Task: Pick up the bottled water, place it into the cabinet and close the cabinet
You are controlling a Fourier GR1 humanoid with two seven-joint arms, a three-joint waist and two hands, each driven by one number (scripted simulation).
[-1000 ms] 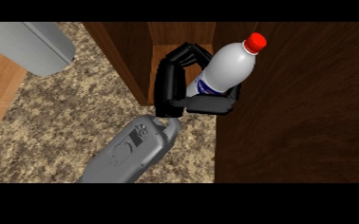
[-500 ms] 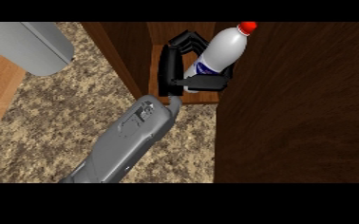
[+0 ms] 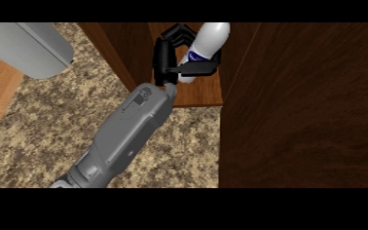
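One hand (image 3: 170, 58) shows, the left one; its fingers (image 3: 197, 68) and thumb are curled round the bottle's (image 3: 205, 44) middle, over the label. That bottle leans inside the open cabinet (image 3: 197, 95), above its shelf floor. It looks stiff, smooth and likely slippery, fairly light; the waist seems the sound place to hold. Beyond, the door (image 3: 295, 112) stands open beside the speckled tabletop (image 3: 43, 126).

The left hand (image 3: 173, 61) now reaches deeper into the cabinet (image 3: 197, 95) than a moment ago, carrying the water bottle (image 3: 205, 46) with it. The bottle's red cap, visible earlier, is now out of sight at the top.
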